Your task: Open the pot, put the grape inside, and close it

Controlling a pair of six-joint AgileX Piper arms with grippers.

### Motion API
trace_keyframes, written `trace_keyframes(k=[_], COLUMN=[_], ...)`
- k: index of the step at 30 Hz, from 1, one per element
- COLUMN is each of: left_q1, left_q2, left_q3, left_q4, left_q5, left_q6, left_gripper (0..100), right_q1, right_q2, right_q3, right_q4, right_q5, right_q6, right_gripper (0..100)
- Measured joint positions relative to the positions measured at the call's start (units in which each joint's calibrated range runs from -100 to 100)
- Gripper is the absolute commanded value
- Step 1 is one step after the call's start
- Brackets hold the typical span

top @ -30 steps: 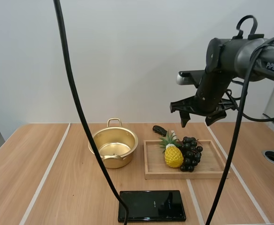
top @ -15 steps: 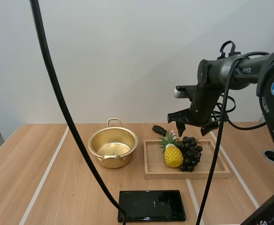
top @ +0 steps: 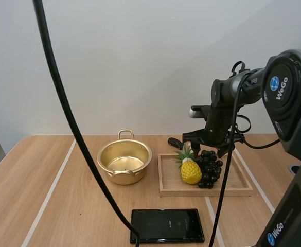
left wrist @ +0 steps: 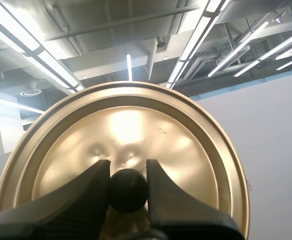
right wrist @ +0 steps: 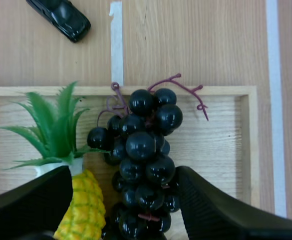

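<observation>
The gold pot stands uncovered on the table, left of the wooden tray. A bunch of dark grapes lies in the tray beside a toy pineapple. My right gripper hangs open just above the grapes, one finger on each side of the bunch. In the left wrist view my left gripper is shut on the black knob of the gold lid, held up in the air.
A black phone lies flat at the table's front, below the tray. A small black object rests on the table behind the tray. Pale strips run across the wooden tabletop.
My right arm has come down and slightly left, from well above the tray to just over the grapes. Its fingers stay open. Pot, tray and phone have not moved.
</observation>
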Motion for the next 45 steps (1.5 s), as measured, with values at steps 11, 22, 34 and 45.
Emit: trace_keyframes(k=[11,22,34,45], left_q1=[0.00,0.00,0.00,0.00], left_q2=[0.00,0.00,0.00,0.00], left_q3=[0.00,0.00,0.00,0.00], left_q4=[0.00,0.00,0.00,0.00], left_q5=[0.00,0.20,2.20,2.20], left_q6=[0.00,0.00,0.00,0.00], left_gripper=[0,0,0,0], right_q1=[-3.31,-3.53,-3.53,-3.53], right_q2=[3.36,4.77,7.53,5.22], right_q3=[0.00,0.00,2.42,2.42], right_q4=[0.00,3.99,6.37,5.01], right_q5=[-1.69,-2.34,-4.86,-3.47], right_q6=[2.27,2.27,-3.02,1.98], right_gripper=[100,100,11,0])
